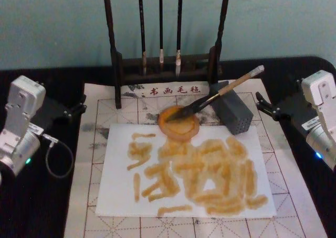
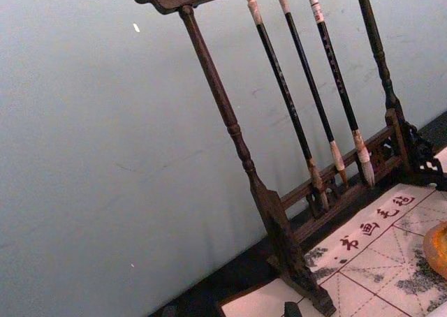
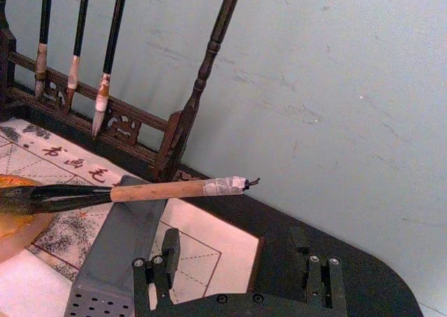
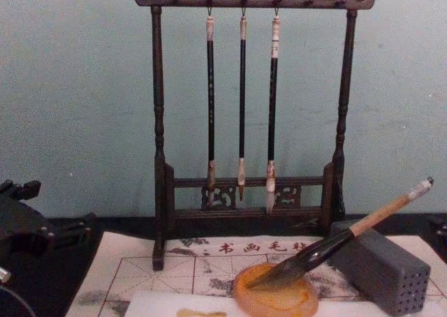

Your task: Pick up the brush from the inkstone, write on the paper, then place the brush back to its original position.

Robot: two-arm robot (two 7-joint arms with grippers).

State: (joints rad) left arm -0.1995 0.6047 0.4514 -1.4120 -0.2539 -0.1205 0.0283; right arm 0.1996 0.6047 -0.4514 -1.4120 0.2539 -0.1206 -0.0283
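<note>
The brush point(image 1: 220, 94) lies slanted, its dark bristles in the round orange inkstone point(image 1: 181, 125) and its tan handle propped on a grey block point(image 1: 236, 115). In the chest view the brush point(image 4: 349, 237) rises from the inkstone point(image 4: 276, 299) toward the right. The white paper point(image 1: 121, 185) lies just in front of the inkstone and bears several yellowish-brown strokes. My left gripper point(image 1: 80, 105) rests open at the mat's left edge, far from the brush. My right gripper point(image 1: 261, 104) stands open just right of the block; in the right wrist view its fingers point(image 3: 150, 275) sit spread below the brush point(image 3: 160, 190).
A dark wooden rack point(image 1: 165, 65) with three thin hanging brushes stands at the back of the beige grid mat point(image 1: 100, 107). A grey cable point(image 1: 58, 159) loops beside my left arm on the black table. A teal wall closes the back.
</note>
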